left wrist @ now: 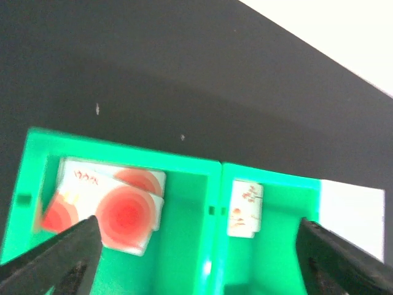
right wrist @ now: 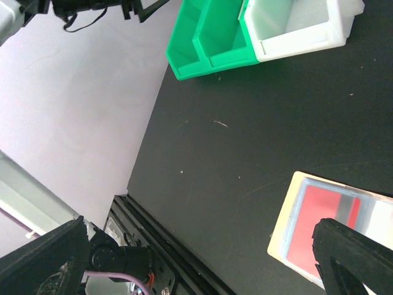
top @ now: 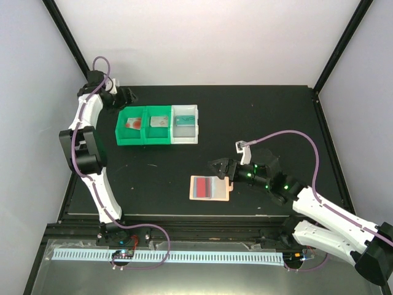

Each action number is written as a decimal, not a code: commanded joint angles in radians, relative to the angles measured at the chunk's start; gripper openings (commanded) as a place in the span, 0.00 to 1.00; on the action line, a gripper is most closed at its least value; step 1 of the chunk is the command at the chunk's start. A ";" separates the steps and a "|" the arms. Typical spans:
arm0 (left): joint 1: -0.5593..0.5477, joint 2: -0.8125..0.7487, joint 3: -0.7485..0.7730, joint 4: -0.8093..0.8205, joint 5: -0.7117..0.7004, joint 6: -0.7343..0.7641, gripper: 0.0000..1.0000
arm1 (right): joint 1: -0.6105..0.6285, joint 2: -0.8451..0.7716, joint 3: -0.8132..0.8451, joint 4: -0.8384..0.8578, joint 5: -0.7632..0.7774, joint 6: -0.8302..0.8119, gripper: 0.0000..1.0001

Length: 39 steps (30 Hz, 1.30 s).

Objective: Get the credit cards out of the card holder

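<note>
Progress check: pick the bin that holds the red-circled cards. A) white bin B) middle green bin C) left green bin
C: the left wrist view shows the red-circled cards lying inside the left green bin, the end one of the row.

Three bins stand touching in a row on the far left part of the black tabletop (top: 270, 123): left green plastic bin (top: 121, 134), middle green plastic bin (top: 157, 139), white plastic bin (top: 186, 140) at the right end. Two overlapping red-patterned cards (left wrist: 120, 212) lie in the left bin, some overlapping pale cards (left wrist: 245, 209) in the middle bin. The open tan bifold card holder (top: 222, 188) lies flat nearer the front, right of the bins and well apart from them, with a red-pink card (top: 201, 187) in its left half. Left end effector (top: 124, 98) is behind the left bin. Right end effector (top: 220, 166) is just behind the card holder's right corner.
</note>
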 commanded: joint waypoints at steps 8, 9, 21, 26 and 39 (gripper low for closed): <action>-0.003 -0.343 -0.280 -0.001 0.052 -0.069 0.99 | 0.002 -0.022 0.012 -0.109 0.078 -0.012 1.00; -0.003 -0.372 -0.313 0.017 0.086 -0.075 0.99 | 0.001 -0.019 0.016 -0.125 0.083 -0.015 1.00; -0.082 -0.654 -0.598 0.079 0.251 -0.040 0.94 | 0.001 0.029 0.011 -0.181 0.005 -0.137 0.78; -0.170 -0.789 -0.748 0.105 0.234 -0.025 0.86 | 0.001 0.045 -0.011 -0.166 0.011 -0.139 0.52; -0.364 -1.083 -1.086 0.214 0.187 -0.110 0.81 | 0.002 0.212 -0.023 -0.069 -0.023 -0.128 0.36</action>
